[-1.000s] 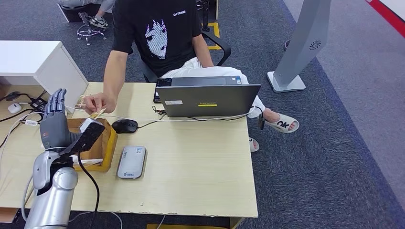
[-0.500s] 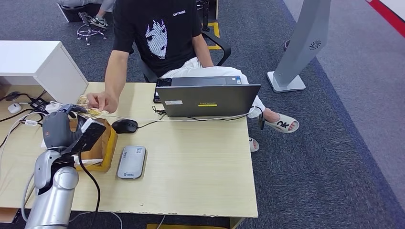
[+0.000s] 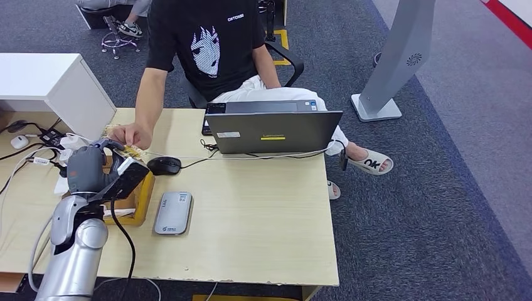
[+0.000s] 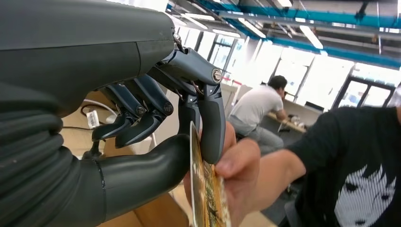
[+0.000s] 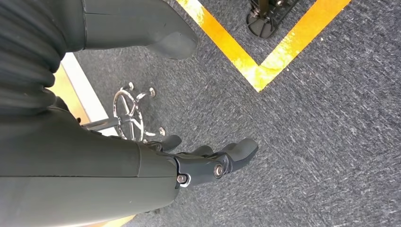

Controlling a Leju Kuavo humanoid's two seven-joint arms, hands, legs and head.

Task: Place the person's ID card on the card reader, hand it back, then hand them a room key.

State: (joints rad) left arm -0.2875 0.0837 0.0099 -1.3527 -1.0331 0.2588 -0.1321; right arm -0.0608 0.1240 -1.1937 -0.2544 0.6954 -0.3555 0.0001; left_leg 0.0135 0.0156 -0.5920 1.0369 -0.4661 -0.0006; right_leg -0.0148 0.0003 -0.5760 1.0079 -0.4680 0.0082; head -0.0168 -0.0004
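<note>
The left hand [image 4: 156, 127] pinches the ID card [image 4: 205, 189] between thumb and a finger while the person's hand [image 4: 239, 170] also grips it. Pinch firmly, wait for release, then carry it to the card reader [image 3: 172, 213], nearer the robot.

A light wooden table [image 3: 251, 219] is observed. A grey card reader [image 3: 173, 213] lies near left; a wooden box [image 3: 139, 191] sits further left. A black mouse [image 3: 164, 165] and open laptop [image 3: 273, 128] are placed far.
</note>
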